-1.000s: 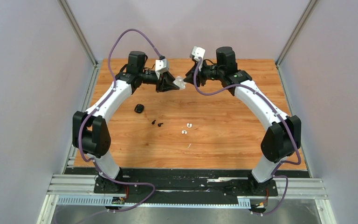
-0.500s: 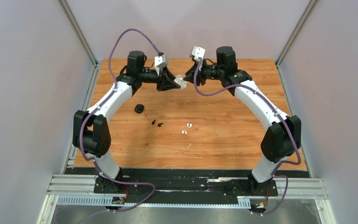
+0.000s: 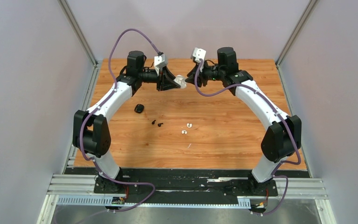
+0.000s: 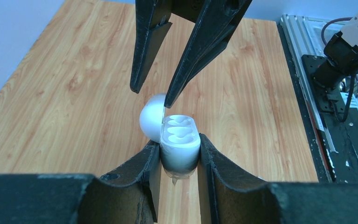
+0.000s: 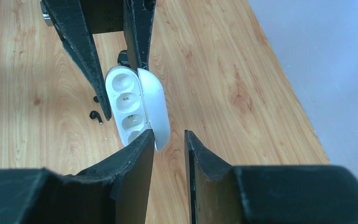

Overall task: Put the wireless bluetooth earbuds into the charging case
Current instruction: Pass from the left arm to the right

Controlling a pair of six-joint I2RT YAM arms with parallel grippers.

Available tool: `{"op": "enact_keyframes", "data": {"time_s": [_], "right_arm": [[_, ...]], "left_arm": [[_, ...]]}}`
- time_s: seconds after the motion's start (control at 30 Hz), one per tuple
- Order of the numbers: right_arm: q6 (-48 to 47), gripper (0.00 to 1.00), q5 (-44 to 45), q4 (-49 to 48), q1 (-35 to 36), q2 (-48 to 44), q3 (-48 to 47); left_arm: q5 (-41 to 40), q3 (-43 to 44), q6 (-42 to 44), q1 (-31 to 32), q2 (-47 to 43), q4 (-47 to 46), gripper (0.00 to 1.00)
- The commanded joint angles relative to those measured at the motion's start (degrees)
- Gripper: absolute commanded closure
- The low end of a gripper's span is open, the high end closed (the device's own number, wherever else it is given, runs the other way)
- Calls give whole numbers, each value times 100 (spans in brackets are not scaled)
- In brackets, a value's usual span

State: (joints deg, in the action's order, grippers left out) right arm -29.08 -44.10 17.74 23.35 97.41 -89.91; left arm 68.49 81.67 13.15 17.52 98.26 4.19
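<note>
While leaving the four tiny wireless earbuds loose on the orange wood-grain table (image 3: 223, 140), two glossy black buds (image 3: 154, 122) side by side and two white buds (image 3: 189, 125) just right of them, clamping the glossy white oval charging case (image 4: 181, 140) by its base in the left black two-finger gripper (image 4: 179, 150), lid open, above the far boards. Hovering the right black gripper (image 5: 168, 136) at that lid, fingers narrowly parted, clasping nothing, one fingertip (image 4: 175, 91) at the lid's edge

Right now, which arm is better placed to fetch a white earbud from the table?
Right: the right gripper is open and empty, while the left gripper is shut on the open charging case.
</note>
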Motion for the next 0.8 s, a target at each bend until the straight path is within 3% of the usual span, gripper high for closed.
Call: {"op": "enact_keyframes", "data": {"time_s": [0.0,0.47,0.7,0.77], "right_arm": [[-146,68,-256,105,-37,46,-50],[-164,72,-662,283,18,229,-75],[-187,89,-528,300,21,194,-162],[-288,98,-430,299,24,153,-196]], "left_arm": [[194,-12,-19,-12,-65,-201,100],[98,-299,-801,-7,-108,-1289,100],[57,-375,-790,-4,-113,-1263,99],[-76,-333,-582,1,-88,-987,80]]}}
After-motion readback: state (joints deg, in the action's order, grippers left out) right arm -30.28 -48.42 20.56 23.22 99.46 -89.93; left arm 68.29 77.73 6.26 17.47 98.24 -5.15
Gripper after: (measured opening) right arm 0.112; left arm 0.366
